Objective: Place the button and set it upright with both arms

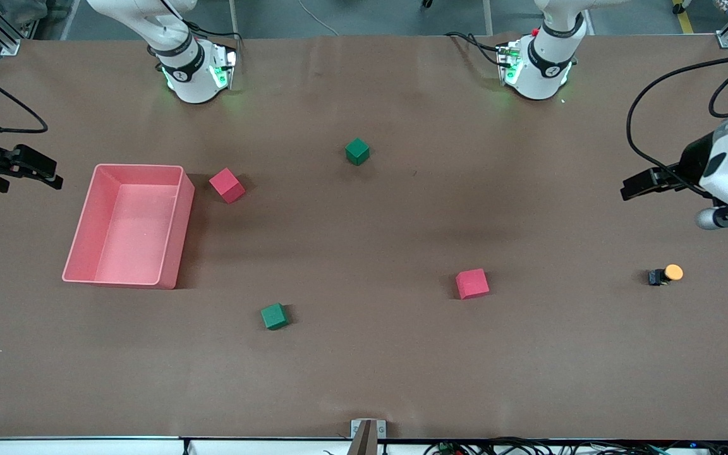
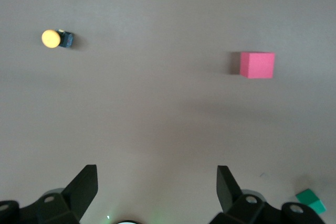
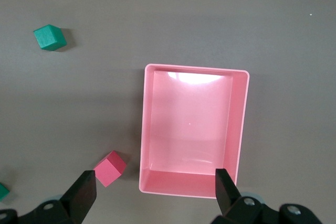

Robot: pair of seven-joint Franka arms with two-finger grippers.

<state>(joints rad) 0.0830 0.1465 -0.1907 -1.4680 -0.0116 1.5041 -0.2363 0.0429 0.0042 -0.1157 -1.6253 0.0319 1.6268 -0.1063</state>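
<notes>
The button [image 1: 667,274] lies on its side on the brown table near the left arm's end, with its orange cap beside its black body. It also shows in the left wrist view [image 2: 56,39]. My left gripper [image 1: 630,188] is open and empty, up over bare table at that end and apart from the button; its jaws stand wide in the left wrist view [image 2: 156,174]. My right gripper [image 1: 48,174] is open and empty at the right arm's end, beside the pink bin. It looks down on the bin in the right wrist view [image 3: 156,177].
An empty pink bin [image 1: 174,234] stands toward the right arm's end and also shows in the right wrist view [image 3: 189,129]. Two red cubes [image 1: 227,185] [image 1: 472,283] and two green cubes [image 1: 357,151] [image 1: 273,316] lie scattered on the table.
</notes>
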